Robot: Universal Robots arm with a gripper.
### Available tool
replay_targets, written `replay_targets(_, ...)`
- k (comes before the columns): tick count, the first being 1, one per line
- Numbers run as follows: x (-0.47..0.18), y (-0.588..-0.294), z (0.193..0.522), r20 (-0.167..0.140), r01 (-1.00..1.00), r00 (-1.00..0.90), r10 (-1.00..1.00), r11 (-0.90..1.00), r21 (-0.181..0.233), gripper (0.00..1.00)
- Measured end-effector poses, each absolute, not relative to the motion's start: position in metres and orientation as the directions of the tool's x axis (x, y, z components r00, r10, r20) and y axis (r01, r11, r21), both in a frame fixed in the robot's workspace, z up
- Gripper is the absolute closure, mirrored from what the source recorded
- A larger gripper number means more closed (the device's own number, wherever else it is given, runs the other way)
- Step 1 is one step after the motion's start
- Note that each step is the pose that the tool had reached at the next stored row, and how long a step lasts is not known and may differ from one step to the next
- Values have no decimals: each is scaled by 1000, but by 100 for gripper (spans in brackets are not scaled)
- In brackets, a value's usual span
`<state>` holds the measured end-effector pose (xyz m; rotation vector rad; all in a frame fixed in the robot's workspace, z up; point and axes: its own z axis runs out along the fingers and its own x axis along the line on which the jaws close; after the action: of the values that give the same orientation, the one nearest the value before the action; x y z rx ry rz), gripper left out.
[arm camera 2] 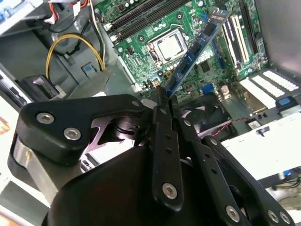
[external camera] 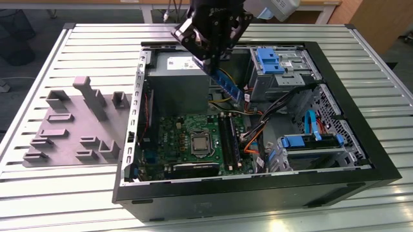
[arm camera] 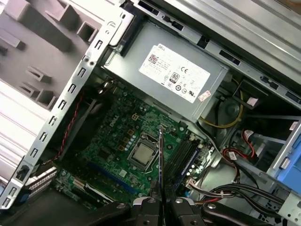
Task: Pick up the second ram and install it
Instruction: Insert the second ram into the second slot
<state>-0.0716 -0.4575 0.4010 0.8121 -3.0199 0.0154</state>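
The second ram [external camera: 229,86], a thin blue-green stick with black chips, hangs tilted above the open computer case, over the gap between the power supply and the motherboard [external camera: 184,140]. My gripper [external camera: 208,59] is shut on its upper end. In the second wrist view the ram [arm camera 2: 200,44] juts out from between the fingers [arm camera 2: 159,101] toward the board [arm camera 2: 141,44]. In the first wrist view the ram [arm camera: 161,162] appears edge-on in the gripper [arm camera: 161,201], lined up beside the CPU socket [arm camera: 142,154] and the long memory slots [arm camera: 182,156]. Those slots [external camera: 230,140] lie well below the stick.
The black case wall [external camera: 258,186] rings the board. A grey power supply [external camera: 173,82] sits at the back, blue drive cages [external camera: 271,60] [external camera: 311,141] on the exterior view's right, with orange and black cables [external camera: 258,137] between. A grey holder fixture [external camera: 71,125] stands outside on the slatted table.
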Motion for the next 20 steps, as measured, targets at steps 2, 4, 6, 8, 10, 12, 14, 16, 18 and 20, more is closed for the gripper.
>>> replay_targets(2, -72, -457, 401, 17, -475, -880, -475, 880, -6, 86)
replay_targets(4, -72, -457, 401, 17, -448, -894, -447, 894, -7, 86)
replay_targets(6, -72, -457, 400, 18, -421, -907, -421, 907, -8, 86)
replay_targets(8, -72, -457, 400, 18, -394, -919, -394, 919, -8, 86)
replay_targets(10, -72, -457, 400, 18, -366, -931, -366, 931, -8, 86)
replay_targets(12, -72, -457, 399, 18, -339, -941, -338, 941, -8, 86)
replay_targets(14, -72, -457, 399, 18, -311, -950, -311, 950, -8, 86)
replay_targets(16, -72, -457, 398, 18, -283, -959, -283, 959, -8, 86)
replay_targets(18, -72, -457, 398, 18, -258, -966, -258, 966, -8, 86)
replay_targets(20, -72, -457, 398, 18, -230, -973, -230, 973, -8, 86)
